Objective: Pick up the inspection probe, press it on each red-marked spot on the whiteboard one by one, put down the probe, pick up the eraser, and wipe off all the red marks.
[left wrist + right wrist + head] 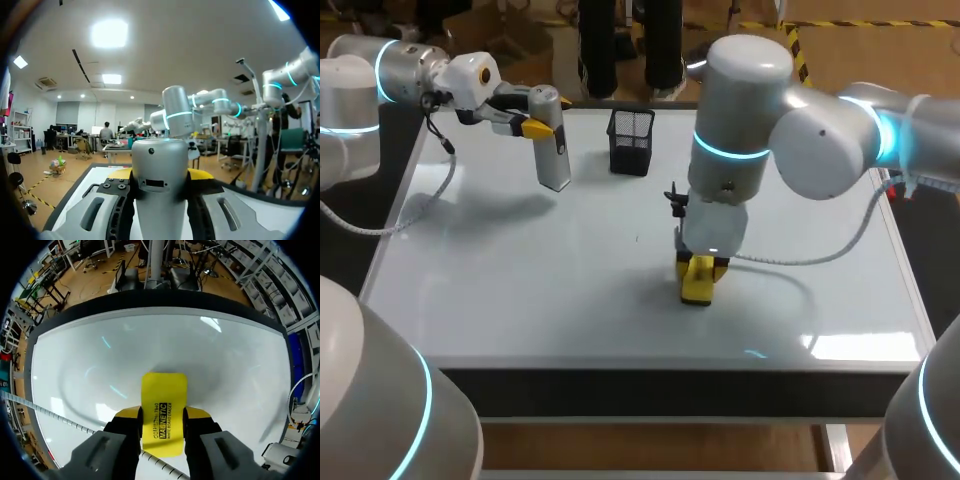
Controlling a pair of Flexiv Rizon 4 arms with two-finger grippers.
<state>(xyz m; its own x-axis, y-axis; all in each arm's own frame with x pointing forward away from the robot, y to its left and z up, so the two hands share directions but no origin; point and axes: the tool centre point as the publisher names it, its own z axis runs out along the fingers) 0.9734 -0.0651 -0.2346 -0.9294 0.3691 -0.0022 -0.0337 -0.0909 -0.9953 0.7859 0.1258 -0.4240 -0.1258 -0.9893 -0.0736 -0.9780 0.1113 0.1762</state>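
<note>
Here the yellow eraser (163, 412) is held flat, pinched between the right jaws, which grasp it from both sides; its underside sits on the whiteboard (520, 290) a little right of the middle. No red marks show on the white surface in any view, so a likely fault is wiping the wrong patch or calling it clean with faint traces left. Too steep a tilt would let only an edge of the eraser rub, and too hard a press could make it slip within the jaws. The braided cable (60, 416) runs just beside the right jaws and could drag across the board.

The inspection probe (551, 140) is upright in the left jaws, clenched on its upper body, near the far edge and just beside the black mesh holder (631, 140). It has not been put down, and a wide stroke toward it risks the arms meeting.

The tabletop is the glossy board itself, with open space toward the near side.
</note>
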